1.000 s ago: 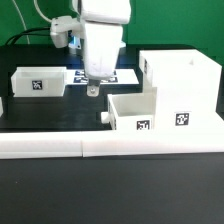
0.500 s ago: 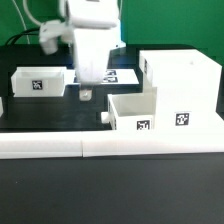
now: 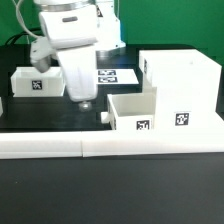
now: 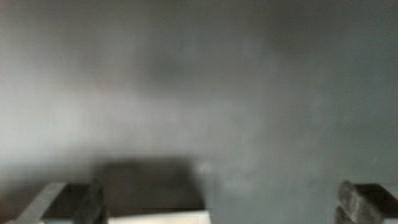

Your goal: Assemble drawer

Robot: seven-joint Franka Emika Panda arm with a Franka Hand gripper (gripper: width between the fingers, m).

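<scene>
The drawer's tall white shell [image 3: 182, 82] stands at the exterior view's right. One open-top tray [image 3: 134, 112] sits against its left side with its knob [image 3: 103, 117] pointing left. The second tray [image 3: 40, 82] stands apart at the far left. My gripper [image 3: 85, 102] hangs between the two trays, just above the black table, touching neither. In the blurred wrist view the gripper [image 4: 219, 205] is open and empty, with its fingertips [image 4: 68, 205] wide apart.
The long low white border wall [image 3: 110, 148] runs along the front. The marker board [image 3: 116, 76] lies flat behind the gripper. The arm's white body hides part of the back of the table.
The arm has moved toward the exterior view's left and a little lower, from above the marker board to beside the left tray. The drawer parts have not moved.
</scene>
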